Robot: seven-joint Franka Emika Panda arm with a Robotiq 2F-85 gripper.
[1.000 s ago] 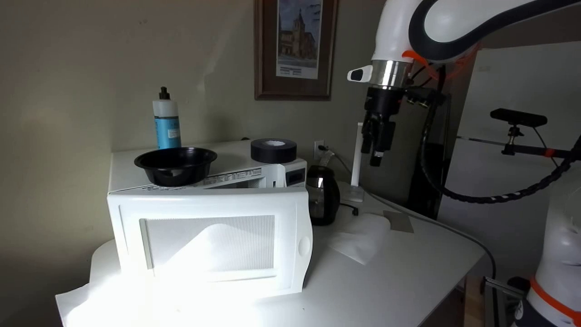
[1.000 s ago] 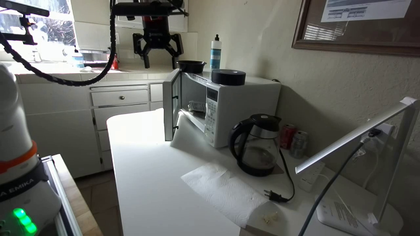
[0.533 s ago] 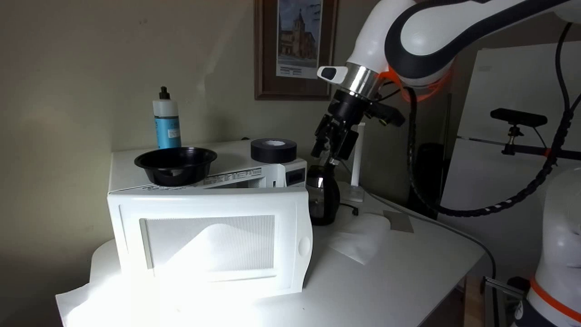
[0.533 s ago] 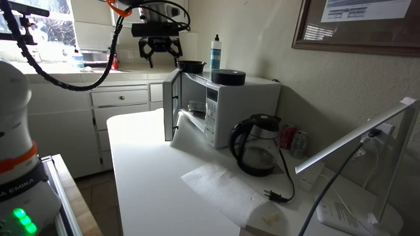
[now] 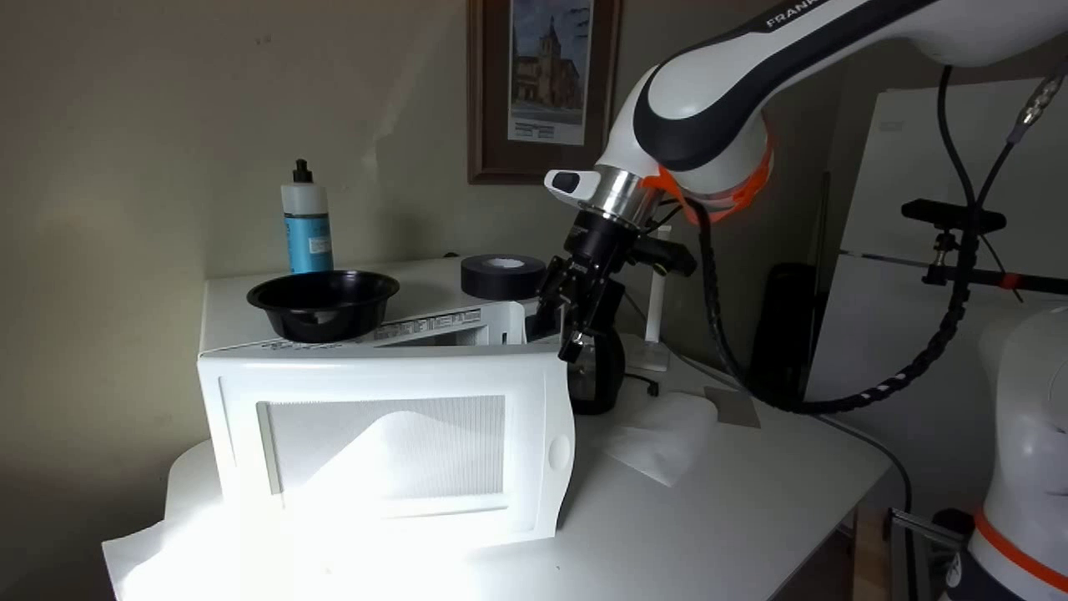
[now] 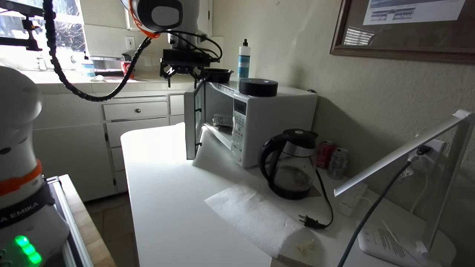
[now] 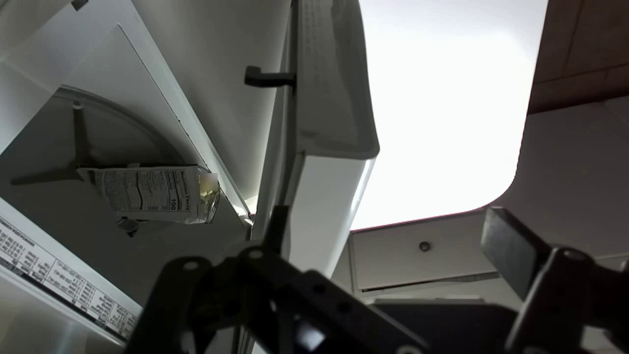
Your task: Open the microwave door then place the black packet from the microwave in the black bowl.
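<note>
Hovers near the open microwave door (image 5: 384,451) with jaws spread wide; looks in at the packet (image 7: 147,191) inside the microwave (image 6: 278,122), with the black bowl (image 5: 324,310) on top.

Opening of microwave (image 6: 282,122) faces robot-side edge of bench (image 6: 167,211); way in between control panel (image 6: 239,128) and door (image 6: 190,126). Door blocks approach from rounded corner. Kettle (image 6: 291,168) beside microwave, toward back edge. Wrist view: door edge shows between spread fingers (image 7: 508,248) of gripper (image 7: 387,215); contact unclear.
</note>
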